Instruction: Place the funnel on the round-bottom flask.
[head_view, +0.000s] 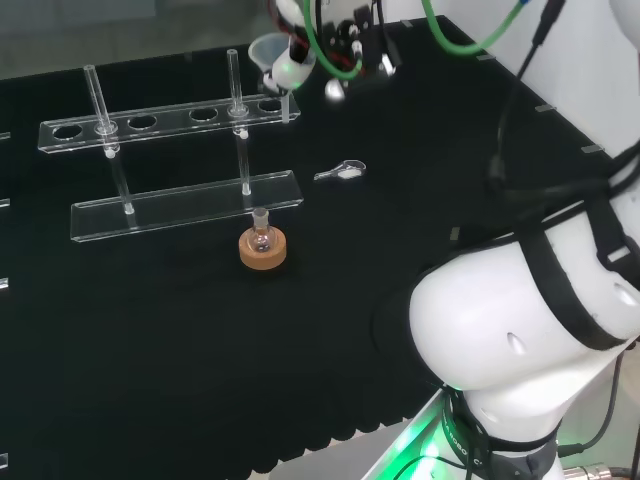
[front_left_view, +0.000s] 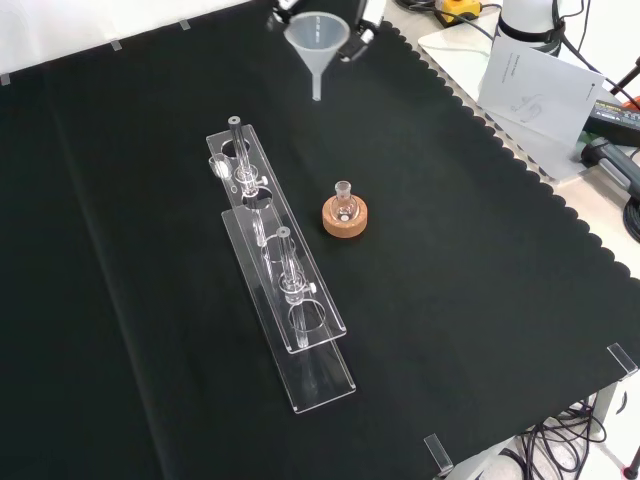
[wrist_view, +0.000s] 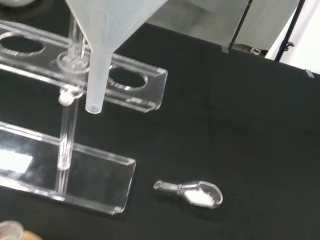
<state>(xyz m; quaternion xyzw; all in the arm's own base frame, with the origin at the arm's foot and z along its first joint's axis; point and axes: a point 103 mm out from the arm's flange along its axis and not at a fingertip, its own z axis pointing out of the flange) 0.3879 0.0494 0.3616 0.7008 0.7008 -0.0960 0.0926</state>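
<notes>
The funnel (front_left_view: 317, 42) hangs in the air, stem down, at the top of the front view, well above the cloth and well apart from the flask (front_left_view: 344, 200), which sits upright in its cork ring (front_left_view: 345, 218) near the middle of the bench. The hand (head_view: 345, 50) shows at the top of the head view with the funnel at its left side, and parts of it flank the cone in the front view — it appears to be carrying the funnel, since nothing else supports it, but whether the fingers curl round the rim cannot be told from these views. The wrist view looks down the funnel's stem at the clear rack (wrist_view: 135, 87) below, with a small glass scoop (wrist_view: 192, 192) lying on the cloth beside it and a sliver of the cork ring at one corner. The step in hand looks like the carry: the funnel is lifted and not yet over the flask. The next move calls for bringing the stem across the rack's end to sit straight above the flask's narrow neck, then lowering it plumb — the neck is small and the flask only rests in its ring, so a tilted or off-centre approach could knock it over.
</notes>
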